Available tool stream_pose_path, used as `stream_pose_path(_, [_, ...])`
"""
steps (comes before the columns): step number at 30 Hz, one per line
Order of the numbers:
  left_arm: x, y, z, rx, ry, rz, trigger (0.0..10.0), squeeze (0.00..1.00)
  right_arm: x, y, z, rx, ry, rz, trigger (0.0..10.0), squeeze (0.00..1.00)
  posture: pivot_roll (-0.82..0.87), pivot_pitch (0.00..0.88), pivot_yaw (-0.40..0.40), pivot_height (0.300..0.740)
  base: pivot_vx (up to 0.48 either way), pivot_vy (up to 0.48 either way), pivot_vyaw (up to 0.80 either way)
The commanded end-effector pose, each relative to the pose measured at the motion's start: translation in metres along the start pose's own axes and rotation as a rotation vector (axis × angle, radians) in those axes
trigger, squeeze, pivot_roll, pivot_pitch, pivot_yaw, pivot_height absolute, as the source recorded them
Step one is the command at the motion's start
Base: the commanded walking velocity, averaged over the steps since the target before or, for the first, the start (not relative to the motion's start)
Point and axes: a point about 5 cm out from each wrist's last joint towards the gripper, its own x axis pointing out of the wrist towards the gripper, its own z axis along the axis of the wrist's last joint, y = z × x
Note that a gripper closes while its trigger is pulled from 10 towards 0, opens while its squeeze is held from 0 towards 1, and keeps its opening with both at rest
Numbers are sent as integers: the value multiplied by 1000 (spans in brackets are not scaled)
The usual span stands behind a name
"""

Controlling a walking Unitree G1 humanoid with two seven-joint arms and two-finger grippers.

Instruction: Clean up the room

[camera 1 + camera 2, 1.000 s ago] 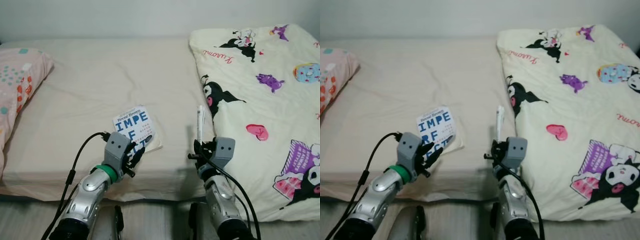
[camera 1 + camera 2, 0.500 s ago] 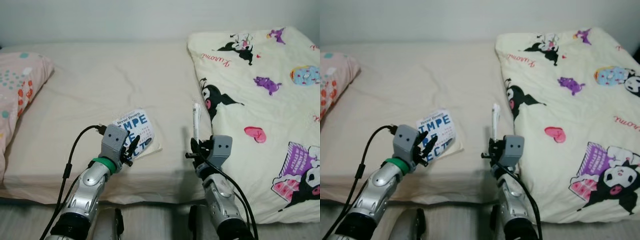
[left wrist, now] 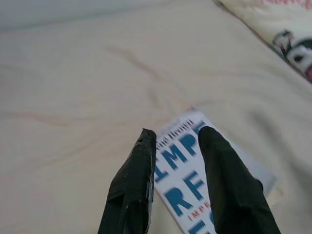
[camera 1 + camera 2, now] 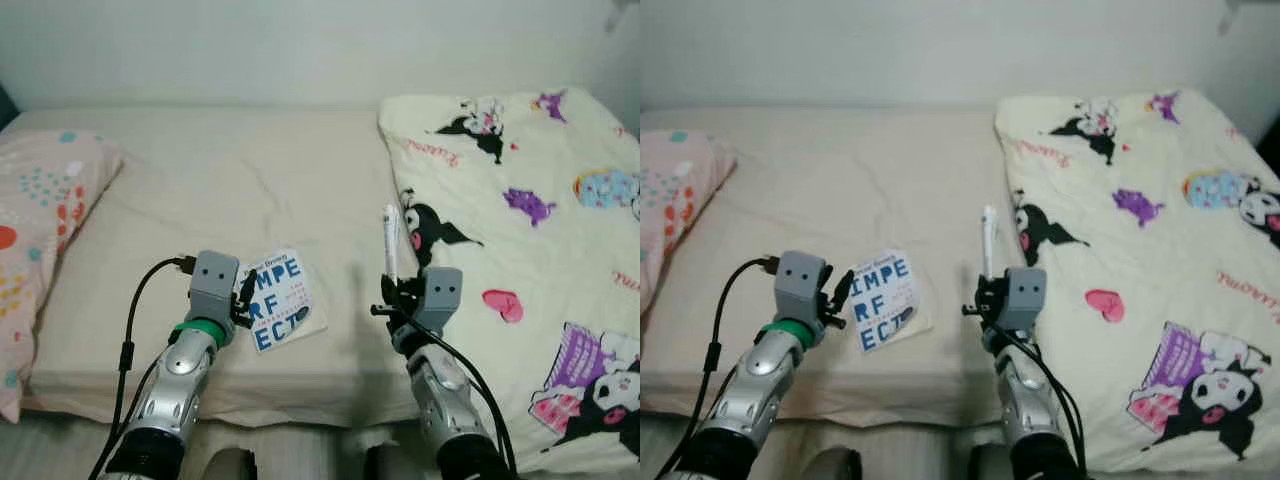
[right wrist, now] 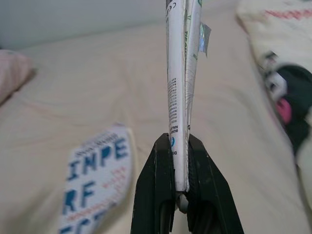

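Flat glossy book [image 4: 281, 307], thin white tube [image 4: 390, 240] pinched upright

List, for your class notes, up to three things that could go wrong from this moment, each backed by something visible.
1. The right gripper pinches the tube only at its bottom end, held upright; it could tip or slip out.
2. The left gripper is open over one edge of the book; a shallow bite might just push the flat book along the bed.
3. The book lies near the bed's front edge, so a push could send it to the floor.
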Motion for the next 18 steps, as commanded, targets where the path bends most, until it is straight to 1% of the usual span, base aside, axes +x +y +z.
stream_pose_path(1, [-4, 4, -9, -5, 38, 20, 10000, 0, 0, 1, -2, -5, 16, 6, 10000, 0, 48, 0, 44, 698, 0, 0, 0])
stream_pose_path(3, [-4, 6, -10, 1, 41, 32, 10000, 0, 0, 0, -1, -13, 19, 9, 10000, 0, 50, 0, 37, 708, 0, 0, 0])
stream_pose_path(9, [-5, 4, -10, 31, 40, 16, 10000, 0, 3, -1, 1, -14, 19, 5, 10000, 0, 50, 0, 35, 733, 0, 0, 0])
stream_pose_path(12, [-5, 3, -9, 36, 39, 13, 10000, 0, 3, -2, 1, -12, 21, 0, 10000, 0, 52, 0, 36, 738, 0, 0, 0])
stream_pose_path(16, [-4, 3, -8, 38, 35, 11, 10000, 0, 3, -5, -1, -2, 34, -26, 10000, 0, 48, 0, 43, 740, 0, 0, 0])
stream_pose_path(18, [-4, 3, -10, 28, 49, 16, 10000, 0, 1, -10, -5, 37, 59, -71, 10000, 0, 47, 0, 46, 740, 0, 0, 0])
